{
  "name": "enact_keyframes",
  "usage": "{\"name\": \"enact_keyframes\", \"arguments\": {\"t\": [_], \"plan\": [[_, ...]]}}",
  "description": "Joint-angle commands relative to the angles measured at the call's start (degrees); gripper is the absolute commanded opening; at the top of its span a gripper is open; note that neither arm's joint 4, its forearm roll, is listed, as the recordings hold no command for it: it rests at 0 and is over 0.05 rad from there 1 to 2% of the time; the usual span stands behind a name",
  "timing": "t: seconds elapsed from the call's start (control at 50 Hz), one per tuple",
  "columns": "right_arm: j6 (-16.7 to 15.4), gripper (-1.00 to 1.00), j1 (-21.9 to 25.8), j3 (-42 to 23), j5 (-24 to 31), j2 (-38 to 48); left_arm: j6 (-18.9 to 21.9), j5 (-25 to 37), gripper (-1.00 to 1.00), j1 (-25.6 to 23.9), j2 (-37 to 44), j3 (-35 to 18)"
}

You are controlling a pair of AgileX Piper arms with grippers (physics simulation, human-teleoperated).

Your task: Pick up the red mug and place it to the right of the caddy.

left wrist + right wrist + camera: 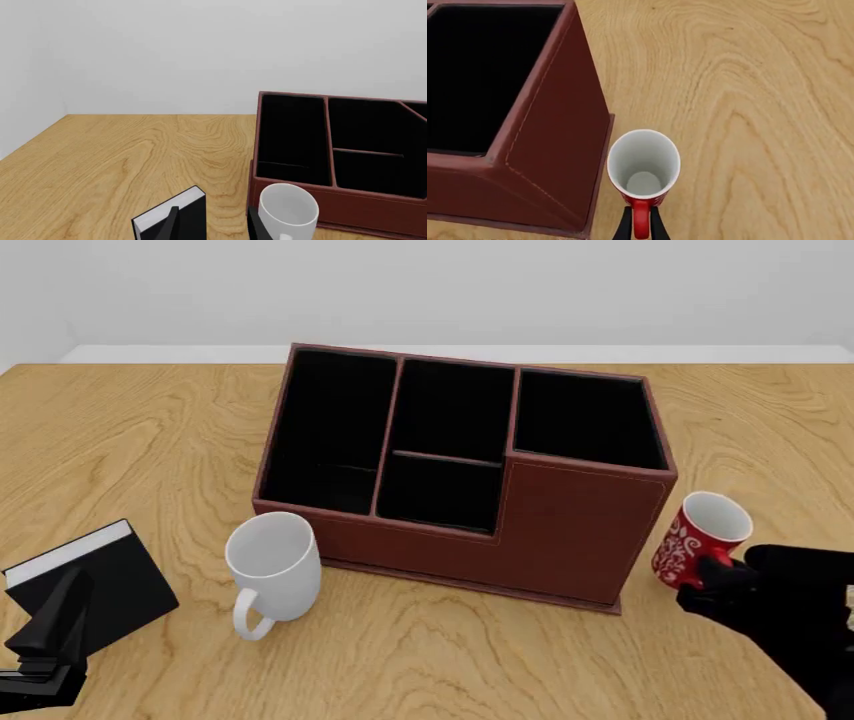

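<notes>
The right tool [640, 226] is closed on the handle of the small red swirl-patterned ceramic mug [698, 539], which stands upright just beside the large reddish-brown leather-look caddy [574, 530], at its 3 o'clock side.

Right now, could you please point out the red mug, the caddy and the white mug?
red mug [699, 536]: front view, patterned side.
caddy [574, 525]: front view, front wall.
white mug [275, 565]: front view, outer wall.
</notes>
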Motion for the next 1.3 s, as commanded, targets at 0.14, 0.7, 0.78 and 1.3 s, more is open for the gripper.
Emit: {"name": "enact_keyframes", "arguments": {"t": [0.14,0.7,0.78,1.3], "plan": [[0.08,-1.0,-0.22,0.02,-4.39,4.76,0.0,0.0,1.0,0.0,0.0,0.0],[-0.48,-1.0,-0.52,0.95,-9.11,9.98,0.0,0.0,1.0,0.0,0.0,0.0],[-0.43,-1.0,-0.41,1.06,-9.72,10.68,0.0,0.0,1.0,0.0,0.0,0.0],[0.35,1.0,-0.58,1.97,-9.83,10.41,0.0,0.0,1.0,0.0,0.0,0.0]]}}
